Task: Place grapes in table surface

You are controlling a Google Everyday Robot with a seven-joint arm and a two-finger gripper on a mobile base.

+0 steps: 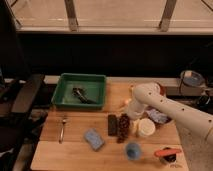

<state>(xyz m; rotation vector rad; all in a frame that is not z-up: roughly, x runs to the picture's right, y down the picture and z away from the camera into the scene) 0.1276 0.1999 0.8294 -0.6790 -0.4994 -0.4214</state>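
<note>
The worktop [70, 155] is a light tan plank surface with visible board seams. The grapes [123, 128], an elongated dark reddish-purple bunch, lie on the worktop slightly to the 3 o'clock side of its centre, with the long axis running from 12 to 6 o'clock. A flat black bar [112, 125] lies just beside the grapes at their 9 o'clock side and parallel to them. A blue sponge [93, 138] sits at 8 o'clock from the bar, near it but apart. A fork [63, 129] lies well apart towards the 9 o'clock edge. A green tray [64, 85] occupies the 11 o'clock corner and holds a dark object [82, 95] that cannot be identified. A white cup [146, 127] stands just beside the grapes at 3 o'clock. A blue cup [132, 150] stands at 5 o'clock from the grapes. A red-orange item [167, 152] lies near the 5 o'clock corner. The white arm [175, 116] enters from 3 o'clock and bends downward at its elbow. The gripper [131, 114] is positioned at the 12 o'clock end of the grapes, directly over or against the bunch; contact cannot be confirmed. Whether the gripper is released, clenched or grasping the grapes cannot be told.
</note>
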